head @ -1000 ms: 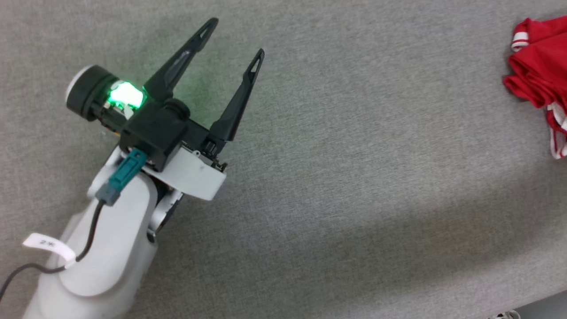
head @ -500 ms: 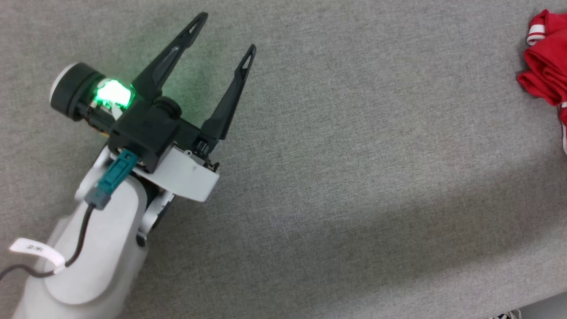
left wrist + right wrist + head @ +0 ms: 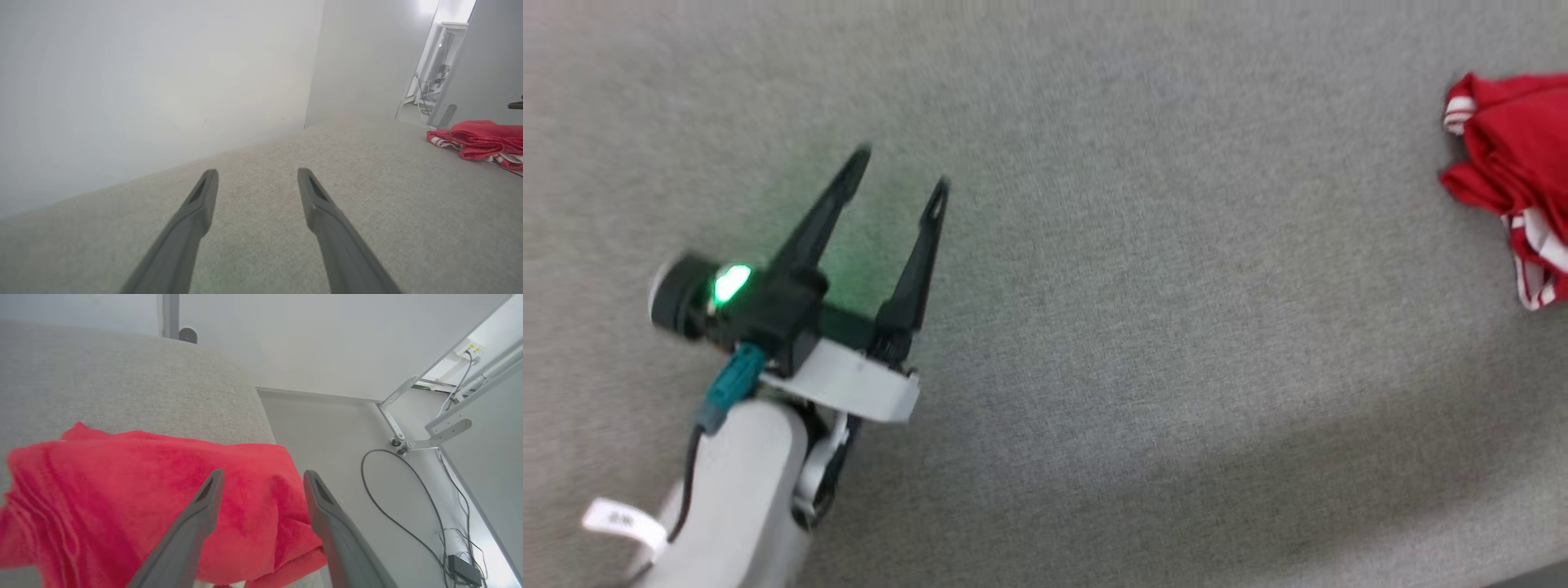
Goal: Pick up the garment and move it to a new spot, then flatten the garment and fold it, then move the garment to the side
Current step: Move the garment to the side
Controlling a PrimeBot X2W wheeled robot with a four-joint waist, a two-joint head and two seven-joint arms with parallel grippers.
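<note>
A table [image 3: 1176, 327] covered in grey woven fabric meets a plain white wall [image 3: 143, 81]. Beyond the table's edge lies a pale floor [image 3: 327, 428], where a black cable [image 3: 362, 475] loops from a metal bracket [image 3: 443, 435] toward a dark power adapter [image 3: 463, 569].

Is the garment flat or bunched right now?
Bunched: the garment lies in a rumpled heap, red folds piled over its striped trim.

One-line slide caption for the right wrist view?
Right hand open over the crumpled red garment at the grey table edge; cable on floor beyond.
</note>
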